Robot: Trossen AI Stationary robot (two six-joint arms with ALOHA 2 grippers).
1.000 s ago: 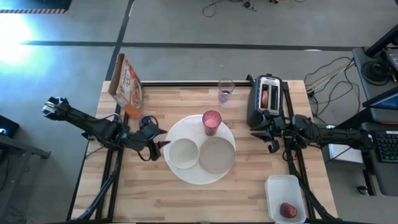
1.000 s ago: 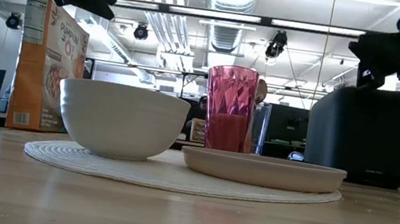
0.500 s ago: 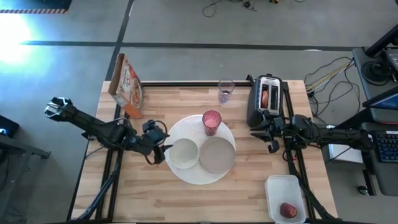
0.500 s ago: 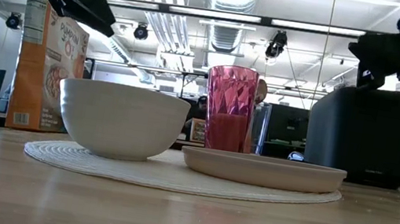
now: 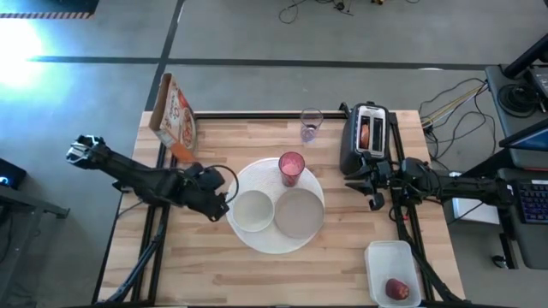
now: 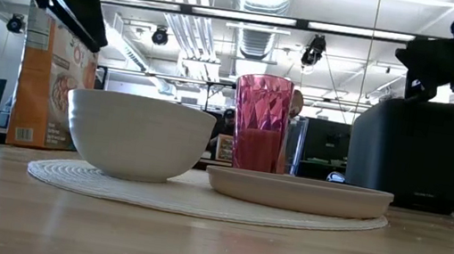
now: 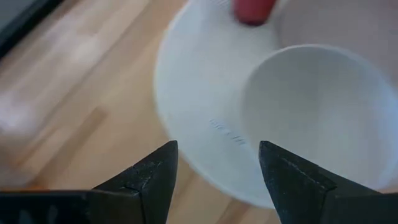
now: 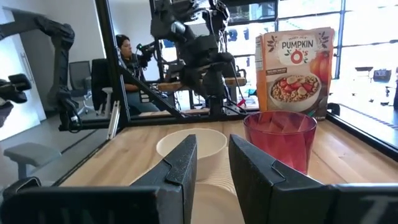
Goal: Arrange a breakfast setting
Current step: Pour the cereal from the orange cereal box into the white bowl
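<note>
A large round white plate [image 5: 272, 241] lies mid-table. On it stand a small white bowl [image 5: 253, 210] at its left, a small grey plate [image 5: 298, 212] at its right and a pink tumbler [image 5: 291, 167] at its far side. My left gripper [image 5: 223, 205] hovers open at the plate's left rim, tipped down toward the bowl [image 7: 323, 112], nothing between its fingers. My right gripper [image 5: 364, 190] waits by the toaster, level, its fingers a little apart and empty. A red apple [image 5: 396, 288] sits in a clear tub. A bagel half [image 5: 366, 133] stands in the toaster slot.
A black toaster [image 5: 366, 137] stands at the far right, a clear glass [image 5: 311, 125] beside it at the far edge. A cereal box [image 5: 174, 115] stands at the far left. The clear tub [image 5: 392, 272] sits near right.
My left gripper has tipped its fingers downward and come lower, staying open. Nothing on the table has moved.
</note>
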